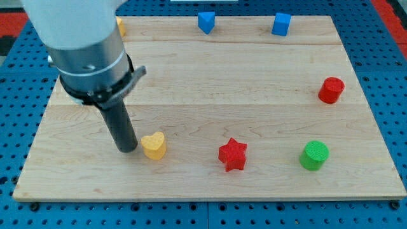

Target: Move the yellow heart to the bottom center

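Observation:
The yellow heart point(154, 145) lies on the wooden board point(210, 83), left of centre and near the view's bottom. My tip point(128, 149) rests on the board just left of the heart, a small gap away or barely touching; I cannot tell which. The rod rises up and to the left into the grey arm body point(79, 44), which hides the board's top-left corner.
A red star point(233, 154) lies right of the heart. A green cylinder point(314, 155) is at the bottom right, a red cylinder point(331, 90) at the right edge. Two blue blocks point(206, 21) point(281, 24) sit at the top. A yellow block point(119, 26) peeks out behind the arm.

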### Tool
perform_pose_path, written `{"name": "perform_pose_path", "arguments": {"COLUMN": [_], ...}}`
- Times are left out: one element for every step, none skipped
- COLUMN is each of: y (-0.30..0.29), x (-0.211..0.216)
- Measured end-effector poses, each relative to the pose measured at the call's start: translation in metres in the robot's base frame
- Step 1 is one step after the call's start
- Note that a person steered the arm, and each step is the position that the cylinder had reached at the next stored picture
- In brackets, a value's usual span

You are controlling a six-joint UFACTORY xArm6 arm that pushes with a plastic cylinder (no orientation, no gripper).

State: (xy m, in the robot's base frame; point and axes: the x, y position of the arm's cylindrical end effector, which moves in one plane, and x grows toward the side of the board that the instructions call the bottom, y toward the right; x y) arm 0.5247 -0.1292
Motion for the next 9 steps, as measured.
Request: {"name": "perform_pose_path", "arguments": {"y": [0.006, 0.009, 0.009, 0.002, 0.011, 0.052, 0.058, 0.058, 0.058], "x": [-0.003, 0.005, 0.020, 0.029, -0.022, -0.030, -0.027, -0.011, -0.005]}}
